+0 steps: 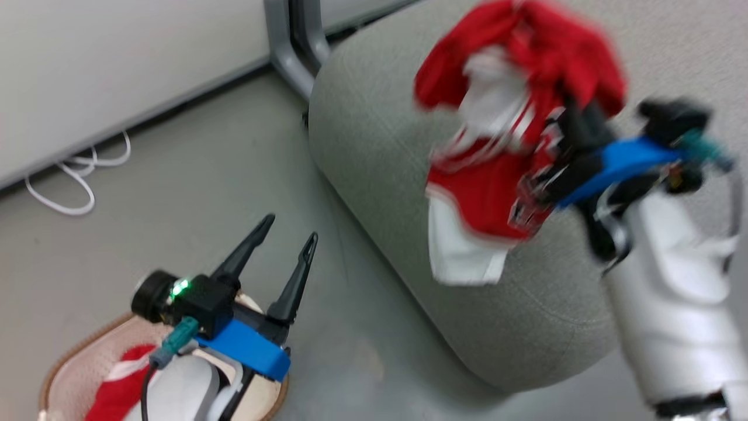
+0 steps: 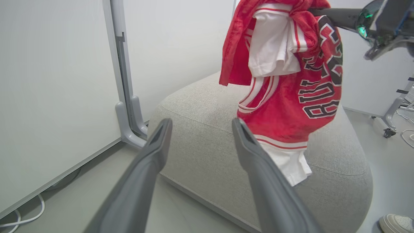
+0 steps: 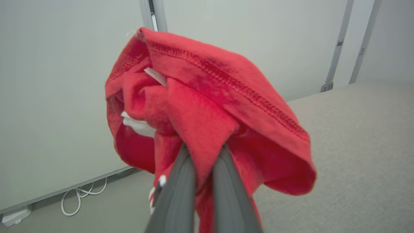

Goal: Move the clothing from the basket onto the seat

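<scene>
The R gripper (image 3: 204, 149) is pressed together on a red-and-white garment (image 2: 284, 110) — the cloth is pinched and hung over the rounded end of the seat (image 1: 374, 152), near its front edge; contact w/ the cushion cannot be told. The L gripper (image 1: 291, 227) is held spread, empty, above the basket (image 1: 82, 365) — a second red garment (image 1: 114, 392) is seen inside it.

Head looks down; both wrists face seat (image 2: 200, 129).

Pale panel walls (image 1: 117, 70) on grey metal posts (image 1: 281, 47), smooth grey floor (image 1: 175, 193), loose white cable (image 1: 82, 171)
</scene>
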You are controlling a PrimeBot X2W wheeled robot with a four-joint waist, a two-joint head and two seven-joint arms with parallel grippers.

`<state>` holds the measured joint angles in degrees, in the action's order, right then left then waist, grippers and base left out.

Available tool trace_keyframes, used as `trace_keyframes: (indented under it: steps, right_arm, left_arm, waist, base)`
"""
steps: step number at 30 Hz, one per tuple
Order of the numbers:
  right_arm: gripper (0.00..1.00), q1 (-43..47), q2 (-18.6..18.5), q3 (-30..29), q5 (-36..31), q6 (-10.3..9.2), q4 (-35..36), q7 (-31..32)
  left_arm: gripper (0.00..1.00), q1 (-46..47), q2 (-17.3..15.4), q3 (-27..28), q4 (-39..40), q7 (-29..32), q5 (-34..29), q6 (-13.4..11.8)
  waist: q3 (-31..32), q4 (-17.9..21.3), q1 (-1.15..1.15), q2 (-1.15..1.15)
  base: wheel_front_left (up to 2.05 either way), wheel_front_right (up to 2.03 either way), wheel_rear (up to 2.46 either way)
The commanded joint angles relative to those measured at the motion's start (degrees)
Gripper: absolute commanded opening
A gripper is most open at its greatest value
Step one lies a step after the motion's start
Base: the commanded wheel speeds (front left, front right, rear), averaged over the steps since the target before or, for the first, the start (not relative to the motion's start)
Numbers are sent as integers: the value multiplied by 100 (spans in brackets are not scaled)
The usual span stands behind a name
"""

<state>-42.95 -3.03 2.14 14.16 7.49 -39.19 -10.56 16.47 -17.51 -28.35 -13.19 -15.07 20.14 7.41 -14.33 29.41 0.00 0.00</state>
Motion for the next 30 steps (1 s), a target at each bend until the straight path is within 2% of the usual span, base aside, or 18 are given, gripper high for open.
trace_keyframes:
  steps: [1, 4, 10, 14, 17, 22, 30]
  right_arm:
    - [0, -266, -101, -242, -31, 1, -66, 23]
    - [0, -816, -356, -888, -162, 1, -255, 92]
    - [0, -1564, -1111, -1971, -462, 1, -418, 68]
    - [0, -1765, -1315, -2620, -612, 1, -486, -74]
    - [0, -1707, -1347, -2951, -758, 1, -601, -174]
    - [0, -1486, -1049, -3163, -1025, 1, -1090, -363]
    - [0, -1417, -798, -3263, -1068, 1, -1365, -464]
  left_arm:
    - [100, 207, -84, -7, 46, -16, -11, 13]
    - [100, 478, -254, -175, 152, -16, -35, 13]
    - [100, 1081, -622, -494, 410, -16, -69, 13]
    - [100, 1324, -831, -487, 637, -15, -125, 13]
    - [100, 1406, -909, -446, 795, -12, -134, 12]
    - [100, 1373, -1049, -362, 986, -12, -167, -78]
    - [100, 1307, -1035, -374, 1020, -13, -79, -53]
  waist:
    - [-534, -180, 0, 0]
    - [-1012, -360, 0, 0]
    - [-1937, -754, 0, 0]
    - [-2438, -933, 0, 0]
    - [-2724, -1029, 0, 0]
    - [-3012, -1058, 0, 0]
    - [-2866, -1022, 0, 0]
  base:
    - [0, 0, 0]
    - [0, 0, 0]
    - [0, 0, 0]
    - [0, 0, 0]
    - [0, 0, 0]
    - [0, 0, 0]
    - [0, 0, 0]
